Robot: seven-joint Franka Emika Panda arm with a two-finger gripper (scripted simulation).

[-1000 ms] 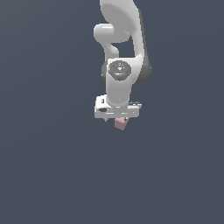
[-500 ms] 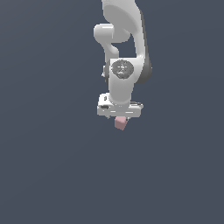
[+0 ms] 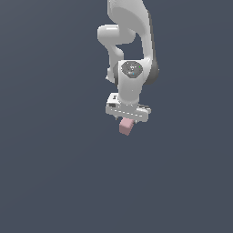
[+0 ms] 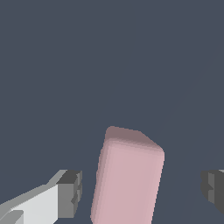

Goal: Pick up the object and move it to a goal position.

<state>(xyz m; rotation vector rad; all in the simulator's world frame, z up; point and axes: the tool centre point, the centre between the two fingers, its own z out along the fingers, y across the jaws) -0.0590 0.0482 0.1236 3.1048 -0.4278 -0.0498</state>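
Observation:
The pale-pink cube (image 3: 126, 127) sits just under the white hand of the arm in the exterior view. My gripper (image 3: 128, 121) points down over it. In the wrist view the cube (image 4: 127, 175) stands close to the camera, between the two grey fingertips (image 4: 70, 192). A gap of dark ground shows on each side of the cube, so the jaws are apart and do not touch it. My gripper (image 4: 142, 190) is open around the cube. No goal marker shows in either view.
The ground (image 3: 54, 173) is a plain dark grey-blue surface with no other objects or edges in view. The white arm (image 3: 132, 41) rises above the gripper towards the top of the exterior view.
The hand has shifted slightly toward the exterior view's right and turned a little. The cube stays under the gripper in about the same place.

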